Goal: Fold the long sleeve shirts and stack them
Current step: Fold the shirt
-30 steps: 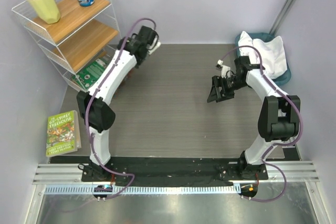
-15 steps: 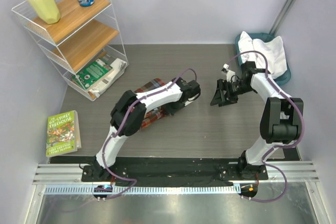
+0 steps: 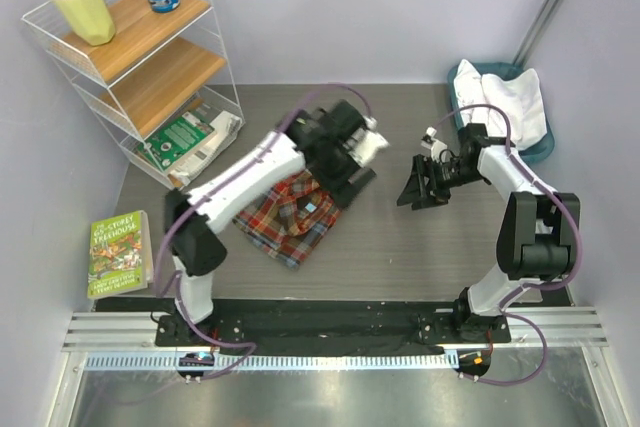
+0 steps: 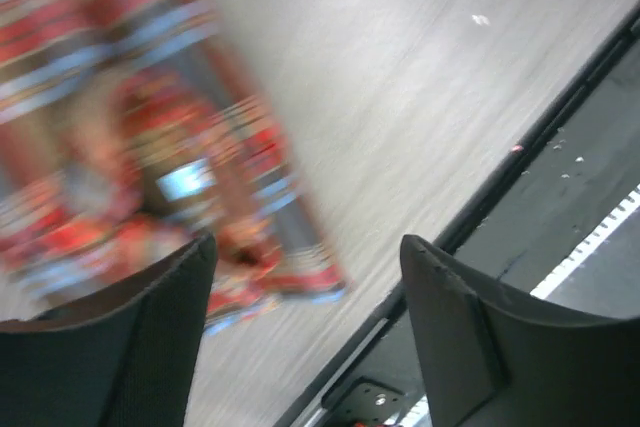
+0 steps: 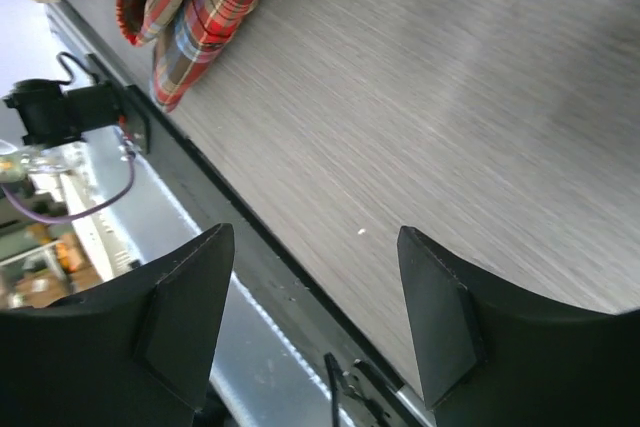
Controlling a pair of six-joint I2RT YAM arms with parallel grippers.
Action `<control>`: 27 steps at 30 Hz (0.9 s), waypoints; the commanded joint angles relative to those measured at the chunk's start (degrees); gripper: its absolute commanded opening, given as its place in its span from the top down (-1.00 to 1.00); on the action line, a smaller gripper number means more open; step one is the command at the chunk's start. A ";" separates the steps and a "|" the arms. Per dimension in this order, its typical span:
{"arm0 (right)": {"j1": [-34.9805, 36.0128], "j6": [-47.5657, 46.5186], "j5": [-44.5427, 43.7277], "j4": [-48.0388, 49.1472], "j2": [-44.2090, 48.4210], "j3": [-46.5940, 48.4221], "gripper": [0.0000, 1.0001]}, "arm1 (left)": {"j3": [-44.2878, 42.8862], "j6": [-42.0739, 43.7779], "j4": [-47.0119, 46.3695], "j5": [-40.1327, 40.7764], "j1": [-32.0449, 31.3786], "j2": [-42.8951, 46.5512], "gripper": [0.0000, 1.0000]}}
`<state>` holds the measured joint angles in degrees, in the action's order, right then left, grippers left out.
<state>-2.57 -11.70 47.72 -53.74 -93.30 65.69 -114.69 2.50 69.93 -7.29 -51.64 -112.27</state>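
- Nearest the arm bases, the plaid shirt [image 3: 288, 212] lay on the table [image 3: 400, 257] as a compact, slightly rumpled bundle with its neck label facing up. It looked folded, or close to it!
- Just past the plaid shirt's far right corner hung the left gripper [image 3: 350, 185]. Its wrist view showed the fingers spread wide with nothing between them, and the plaid cloth, blurred, below and to one side.
- Further right of the plaid shirt, well apart from it, the right gripper [image 3: 415, 189] pointed down at bare table. Its fingers were parted wide and it carried nothing; its own camera caught just the plaid shirt's edge at the top of its frame.
- Far right of the plaid shirt, at the table's back corner, the white shirt [image 3: 505, 97] sat heaped over the teal basket [image 3: 543, 150], unfolded and untouched.
- Far left of the plaid shirt stood the wire shelf [image 3: 130, 57], not part of the job.
- My read: one garment roughly done. The white one had yet to be pulled out, folded and stacked on the plaid, so halfway at best.
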 commanded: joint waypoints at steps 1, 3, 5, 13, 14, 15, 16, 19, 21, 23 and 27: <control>1.51 8.35 5.19 8.10 0.40 -3.02 -0.40 | 7.44 8.71 2.41 -4.56 14.35 6.62 -0.40; 3.52 13.52 5.19 12.06 0.22 -4.25 -0.36 | 14.28 11.90 0.48 -4.15 20.16 9.07 -0.28; 6.42 16.44 3.96 16.46 -0.57 -3.91 -0.31 | 18.52 18.92 -2.77 -2.30 22.27 10.13 -0.09; 13.38 19.52 2.99 18.49 -10.23 2.50 -0.17 | 39.01 25.54 -15.69 2.64 22.02 9.10 0.08; 13.20 19.61 2.99 18.40 -10.59 2.60 -0.18 | 40.33 23.36 -16.31 2.02 21.23 8.04 0.12; 13.12 19.61 2.99 17.97 -10.68 2.77 -0.21 | 40.69 21.60 -16.40 0.97 20.10 7.16 0.14; 12.33 19.44 2.90 17.62 -10.16 2.60 -0.23 | 41.04 19.49 -16.49 -0.08 17.39 6.45 0.15; 10.23 17.34 1.76 15.16 -8.58 2.51 -0.26 | 39.47 9.04 -15.36 -8.59 9.40 3.73 0.11; 9.43 15.58 0.80 12.18 -8.22 3.04 -0.26 | 34.99 2.81 -14.56 -12.55 5.51 3.37 0.03; 9.34 13.46 -0.43 9.98 -7.96 4.18 -0.26 | 29.48 -0.20 -14.65 -20.28 4.09 5.29 -0.12; 10.04 13.72 -1.84 9.88 -8.30 5.41 -0.26 | 24.61 -2.15 -16.92 -27.33 7.77 12.15 -0.26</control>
<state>6.46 3.70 47.44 -41.76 -104.01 67.92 -84.31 6.70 56.58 -22.39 -48.53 -109.67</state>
